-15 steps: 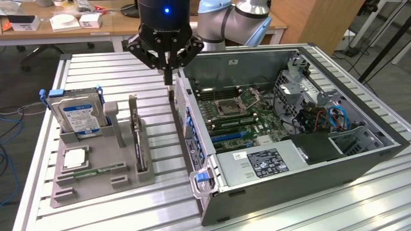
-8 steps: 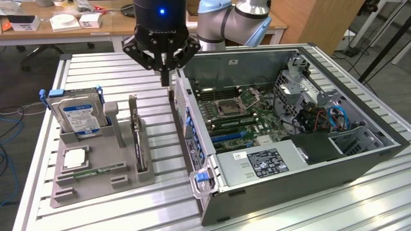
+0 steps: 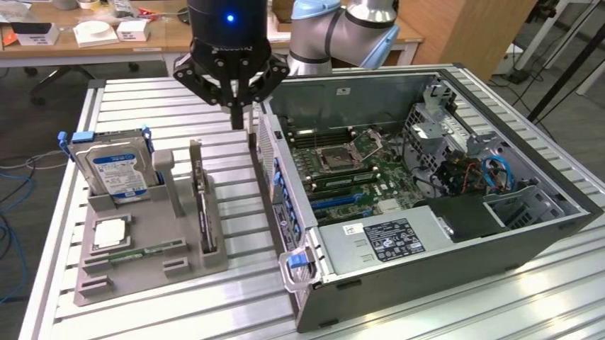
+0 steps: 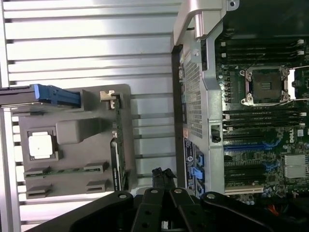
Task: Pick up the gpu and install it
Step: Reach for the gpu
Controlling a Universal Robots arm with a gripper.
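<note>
On the slatted metal desk [image 3: 170,99], a grey holder [image 3: 142,273] sits on the exterior view's left and an open computer case [image 3: 529,152] lies on its side on the exterior view's right, with a narrow strip of bare desk between them. The gpu [image 3: 203,205] stands on its long edge in a slot along the holder's side nearest the case, its metal bracket at the far end. It appears in the wrist view as a thin dark strip [image 4: 117,145] along the holder's edge. Nothing touches it.

The end effector [image 3: 236,122] hangs above the gap between holder and case, beside the case's rear panel and alongside the length of the gpu. Its two fingers are pressed together into a narrow point and hold nothing. In the wrist view the fingertips [image 4: 161,175] sit over the bare strip of desk, apart from the card.

Also in the holder, a hard drive [image 3: 113,170] with a blue-and-white label stands upright with blue rails on its sides, a square processor chip [image 3: 110,232] lies flat in a recess, and a narrow green memory stick [image 3: 142,251] lies beside it. Inside the case the motherboard [image 3: 364,188] faces up, with its empty processor socket [image 3: 338,157] and blue expansion slots [image 3: 333,201] showing.
</note>
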